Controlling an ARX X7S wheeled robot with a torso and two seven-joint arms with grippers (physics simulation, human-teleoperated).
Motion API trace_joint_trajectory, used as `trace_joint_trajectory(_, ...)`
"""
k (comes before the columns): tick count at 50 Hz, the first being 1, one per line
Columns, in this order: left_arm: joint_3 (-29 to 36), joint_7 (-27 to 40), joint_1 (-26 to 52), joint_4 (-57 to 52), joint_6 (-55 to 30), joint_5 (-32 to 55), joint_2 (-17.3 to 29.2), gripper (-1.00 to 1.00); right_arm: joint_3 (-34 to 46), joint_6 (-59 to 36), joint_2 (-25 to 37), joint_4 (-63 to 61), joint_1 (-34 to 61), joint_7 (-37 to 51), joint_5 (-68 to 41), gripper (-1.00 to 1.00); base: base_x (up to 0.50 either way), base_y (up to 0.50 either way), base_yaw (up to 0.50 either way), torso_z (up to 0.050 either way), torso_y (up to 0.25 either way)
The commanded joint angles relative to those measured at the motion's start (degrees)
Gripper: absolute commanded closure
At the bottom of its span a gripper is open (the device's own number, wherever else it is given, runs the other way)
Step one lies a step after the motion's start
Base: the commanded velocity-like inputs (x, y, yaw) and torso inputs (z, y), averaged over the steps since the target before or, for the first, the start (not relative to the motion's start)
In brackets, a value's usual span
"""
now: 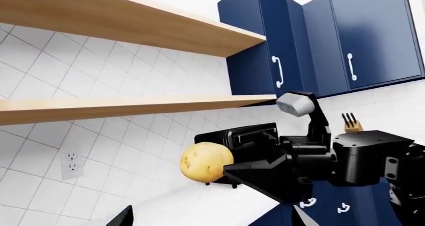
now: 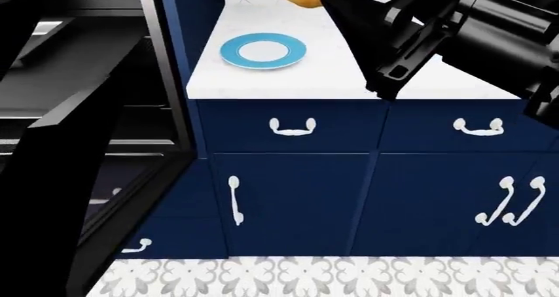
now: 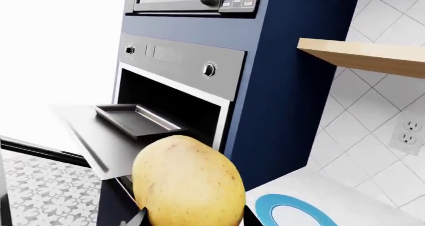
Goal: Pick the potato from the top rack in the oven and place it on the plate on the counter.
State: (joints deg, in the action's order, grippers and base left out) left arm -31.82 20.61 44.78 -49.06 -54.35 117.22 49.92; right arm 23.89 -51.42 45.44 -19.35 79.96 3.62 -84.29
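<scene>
Right now, by label:

Potato [image 3: 187, 183]: held off the desk in the right end effector [image 1: 229, 169], up in the air near the front edge of the white desk [image 2: 332, 55]; only its lower edge shows at the top of the head view.
Right end effector: closed on the potato, black fingers [image 1: 256, 171] clamped on one side of it, the tuber sticking out past the fingertips toward the oven side.
Potato's long axis: in the right wrist view it looks slightly elongated, the long axis running roughly up and down and leaning a little; the rounded free end points away from the end effector. Which end is which cannot be told.
Plate [image 2: 263, 51]: light-blue rim, white centre, flat on the desk near its left edge, close to the oven; the potato hangs to the right of it and nearer the front, apart from it.
Oven [image 3: 179, 69]: left of the desk, door [image 3: 99, 136] dropped open and lying flat.
Top rack [image 3: 133, 120]: dark shallow tray pulled out over the open door.
Left end effector: out of sight except for dark slivers at the edge of its own wrist view and large black shapes at the left of the head view; whether it is open or closed cannot be told.
Cabinets [image 2: 288, 199]: navy fronts with white curved handles under the desk.
</scene>
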Motion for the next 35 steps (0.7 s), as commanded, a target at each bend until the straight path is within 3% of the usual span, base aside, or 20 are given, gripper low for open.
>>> trace_joint_trajectory(1, 0.1, 0.0, 0.2, 0.1, 0.2, -0.1, 0.2, -1.0, -0.6, 1.0, -0.8, 1.0, 0.1, 1.0, 0.9, 1.0, 0.0, 0.0, 0.0, 0.0, 0.0)
trace_joint_trajectory(8, 0.1, -0.2, 0.1, 0.1, 0.0, -0.4, 0.1, -1.0, -0.2, 1.2, -0.4, 0.7, -0.3, 0.4, 2.2, 1.0, 0.03, -0.02, 0.0, 0.0, 0.0)
trace_joint_trajectory(35, -0.7, -1.0, -0.8, -0.3, -0.4, -1.2, -0.5, -1.0, -0.3, 1.7, -0.2, 0.3, -1.2, 0.3, 1.9, 1.0, 0.38, -0.18, 0.0, 0.0, 0.0)
